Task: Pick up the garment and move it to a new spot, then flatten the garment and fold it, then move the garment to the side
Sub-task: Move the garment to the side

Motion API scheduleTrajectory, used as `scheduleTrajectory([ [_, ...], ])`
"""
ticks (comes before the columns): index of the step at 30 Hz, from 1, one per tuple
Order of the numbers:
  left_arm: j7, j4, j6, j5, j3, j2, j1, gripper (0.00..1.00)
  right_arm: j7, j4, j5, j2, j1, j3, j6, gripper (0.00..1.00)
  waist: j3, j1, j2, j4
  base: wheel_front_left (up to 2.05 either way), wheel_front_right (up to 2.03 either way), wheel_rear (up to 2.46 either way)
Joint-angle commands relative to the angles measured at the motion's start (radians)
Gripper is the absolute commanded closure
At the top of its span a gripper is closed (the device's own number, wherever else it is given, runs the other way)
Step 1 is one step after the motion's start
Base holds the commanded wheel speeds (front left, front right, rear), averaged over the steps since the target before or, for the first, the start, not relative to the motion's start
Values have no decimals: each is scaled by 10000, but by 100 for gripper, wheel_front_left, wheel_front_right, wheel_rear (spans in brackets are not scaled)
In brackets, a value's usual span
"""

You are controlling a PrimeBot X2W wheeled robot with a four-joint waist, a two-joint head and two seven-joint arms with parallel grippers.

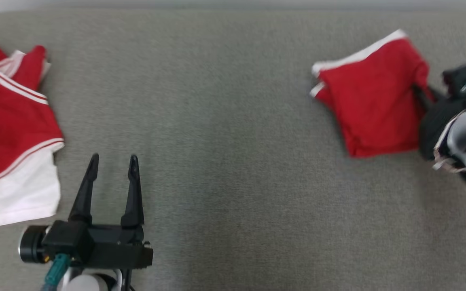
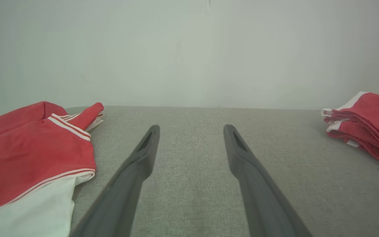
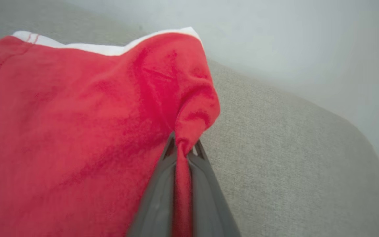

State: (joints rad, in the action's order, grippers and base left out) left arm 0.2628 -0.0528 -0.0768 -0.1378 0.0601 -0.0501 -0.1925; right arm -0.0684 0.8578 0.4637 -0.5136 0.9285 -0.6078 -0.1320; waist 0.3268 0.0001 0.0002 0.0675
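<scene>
Right gripper [image 3: 183, 148] is pinching a bunched corner of the folded garment [image 1: 372, 101], its fingers [image 3: 156, 204] nearly together w/ red cloth squeezed btwn them. Right wrist view is giving that grip up close: fabric is puckering into a small knot at the fingertips, and white trim is running along the garment's far edge toward 12 o'clock. Head view is blurring that arm at 3 o'clock, so the pinch is hard to read there, but it is showing the layout. Folded garment is lying at approx 2 o'clock on the grey cushion [image 1: 233, 169], gripped on its 3 o'clock side.

Left gripper [image 1: 114, 158] is hanging at 7 o'clock, fingers spread wide, holding nothing, tips pointing to 12. Left wrist view is adding a side profile: folded garment is sitting in several stacked layers at 3 o'clock, and a pale wall [image 2: 189, 49] is rising behind the cushion.

Loose red-and-white garment [image 1: 12, 133] is sprawling at 9 o'clock, unfolded, w/ its white panel toward 7 o'clock and striped trim showing on top.

Count: 2 garments, 2 grippers, 1 cushion.
</scene>
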Motion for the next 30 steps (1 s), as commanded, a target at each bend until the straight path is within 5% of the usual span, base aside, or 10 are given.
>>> scheduleTrajectory([
  [1, 30, 67, 0, 144, -84, -17, -297, 0, -84, -106, 225, -312, 316, -168, 27, 100, 1294, -1, -2, -1015, 0, 0, 0],
  [14, 30, 639, -160, 757, -292, -557, -998, 0, 283, -234, 1399, -2497, 1712, -773, 27, 100, 2804, -1, -2, -2353, 0, 0, 0],
  [30, 23, 1108, -166, 857, -234, -665, -800, 0, 312, -120, 1269, -3706, 2979, -1200, 27, 100, 3128, -1, -2, -2287, 0, 0, 0],
])
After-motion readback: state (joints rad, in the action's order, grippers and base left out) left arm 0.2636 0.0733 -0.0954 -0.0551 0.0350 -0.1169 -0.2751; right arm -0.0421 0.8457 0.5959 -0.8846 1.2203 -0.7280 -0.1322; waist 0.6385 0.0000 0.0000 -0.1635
